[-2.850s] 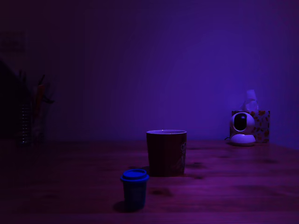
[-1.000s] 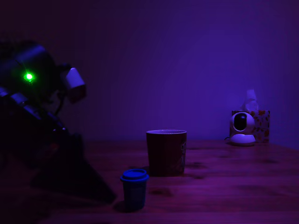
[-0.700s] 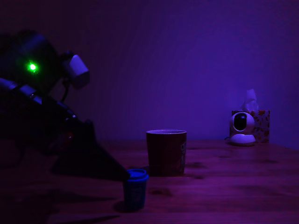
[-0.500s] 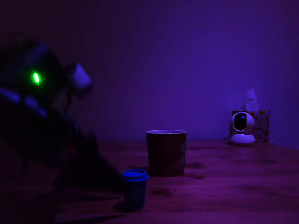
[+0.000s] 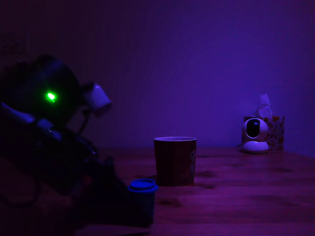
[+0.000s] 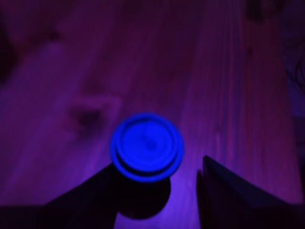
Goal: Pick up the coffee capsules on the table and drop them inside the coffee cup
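A blue-topped coffee capsule point(image 5: 142, 185) stands upright on the wooden table point(image 5: 236, 196), in front of the dark coffee cup point(image 5: 175, 160) and toward the exterior view's left. My gripper point(image 5: 139, 212) reaches in low from that view's left, and its dark fingers cover the capsule's body. In the wrist view the capsule point(image 6: 147, 147) sits between the two fingers of my open gripper point(image 6: 159, 164). One finger point(image 6: 86, 198) is close against it, while the other finger point(image 6: 233, 191) stands a little apart.
A white rounded camera gadget point(image 5: 255, 135) and a tissue box point(image 5: 276, 129) stand at the back on the exterior view's right. The arm's body with a green light point(image 5: 50, 97) fills that view's left. Bare table point(image 6: 214, 71) lies beyond the capsule.
The arm came in from the exterior view's left, then moved right and down. Its fingers now straddle the blue-topped capsule, which has stayed in place.
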